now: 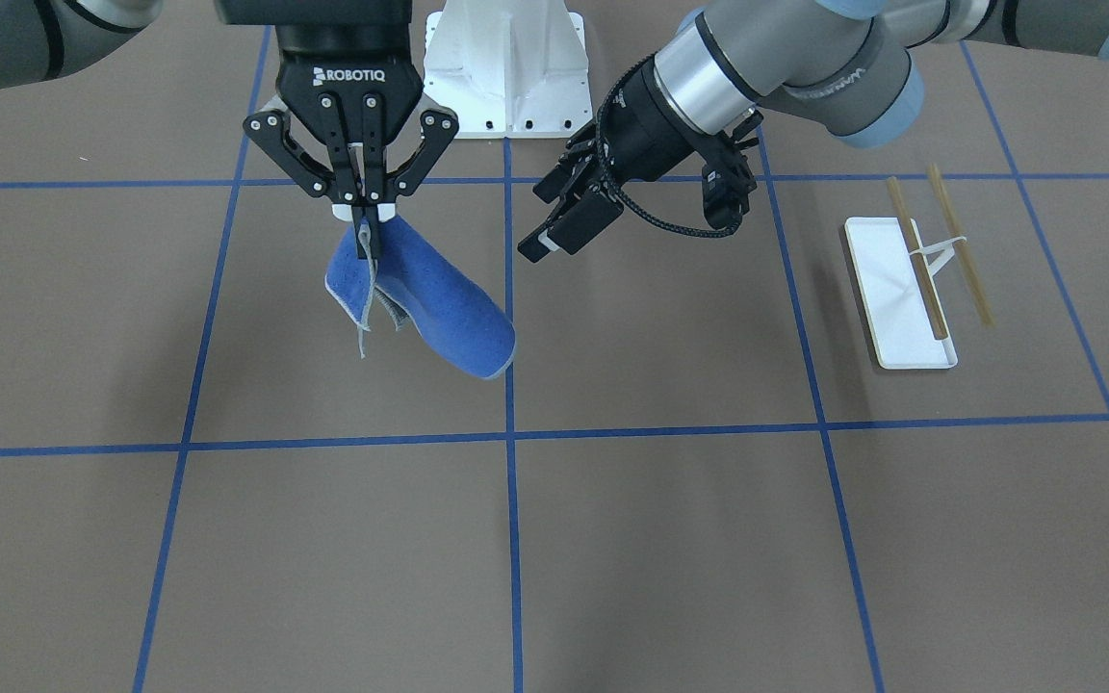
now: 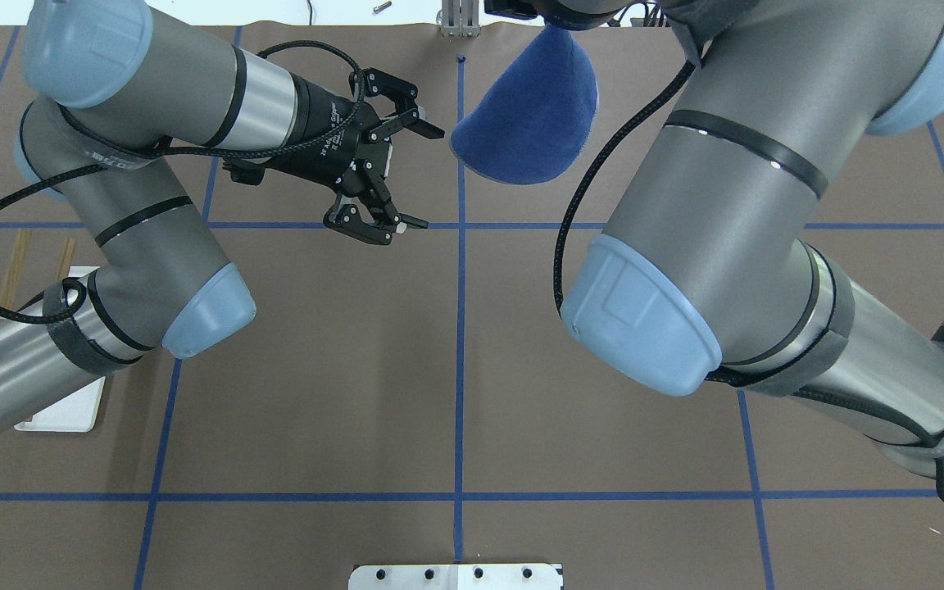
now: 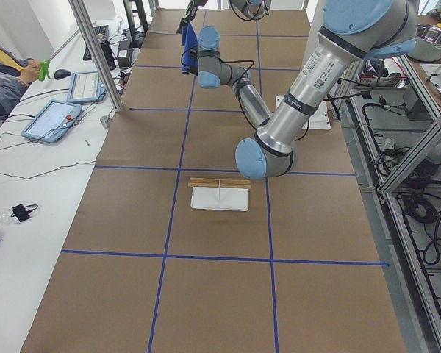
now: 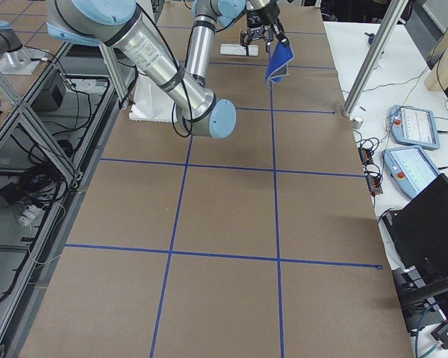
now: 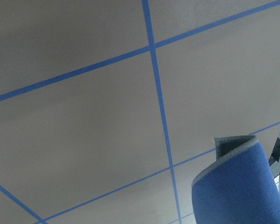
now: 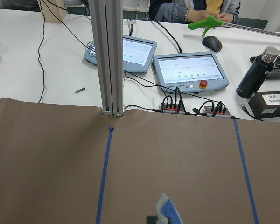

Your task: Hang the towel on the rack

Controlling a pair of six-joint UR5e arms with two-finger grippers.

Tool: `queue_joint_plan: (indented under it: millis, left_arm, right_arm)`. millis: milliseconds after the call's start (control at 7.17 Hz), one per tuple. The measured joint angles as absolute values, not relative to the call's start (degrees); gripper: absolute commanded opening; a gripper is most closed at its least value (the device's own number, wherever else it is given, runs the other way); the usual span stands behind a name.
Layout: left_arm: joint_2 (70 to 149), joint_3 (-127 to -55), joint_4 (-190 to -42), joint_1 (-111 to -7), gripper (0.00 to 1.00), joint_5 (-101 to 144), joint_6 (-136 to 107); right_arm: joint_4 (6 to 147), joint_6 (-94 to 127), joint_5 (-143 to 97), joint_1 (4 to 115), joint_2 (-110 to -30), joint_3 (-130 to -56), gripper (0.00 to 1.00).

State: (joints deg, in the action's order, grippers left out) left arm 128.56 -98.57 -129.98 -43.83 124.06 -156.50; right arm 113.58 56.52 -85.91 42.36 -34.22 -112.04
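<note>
Blue towel (image 1: pixel 439 308): hangs in the air from the right claw (image 1: pixel 367 207), over the counter's (image 1: pixel 670 539) middle and apparently clear of it.
Right claw: points down at a slant and is clenched on the towel's top edge.
Left claw: (image 2: pixel 427 176) spread wide and holding nothing; it is tipped sideways towards the towel and sits just beside it without touching.
Rack (image 1: pixel 887 279): stands on the counter on the robot's left, well apart from the towel, with nothing on its two wooden rods (image 1: pixel 918 265).
Step in hand: probably a hand-over, since the towel is lifted and the empty claw faces it while the rack is on that claw's side.
Next move: likely needs the left claw to close on a free part of the cloth before the right one lets go.
Towel's long axis: runs down from the pinched end, slanting towards the left claw, with the rounded free end lowest. The cloth is curled on itself, with grey edging showing.
Rods' axis: runs from the robot's side towards the far side, so the towel would have to drape across them.
</note>
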Motion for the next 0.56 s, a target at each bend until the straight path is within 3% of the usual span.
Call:
queue_joint_plan:
  millis: [558]
  left_arm:
    - [129.24, -96.35, -131.03, -45.38, 0.98, 121.48, -156.57]
  right_arm:
    - [113.64, 56.69, -85.7, 40.24, -35.16, -115.23, 0.0]
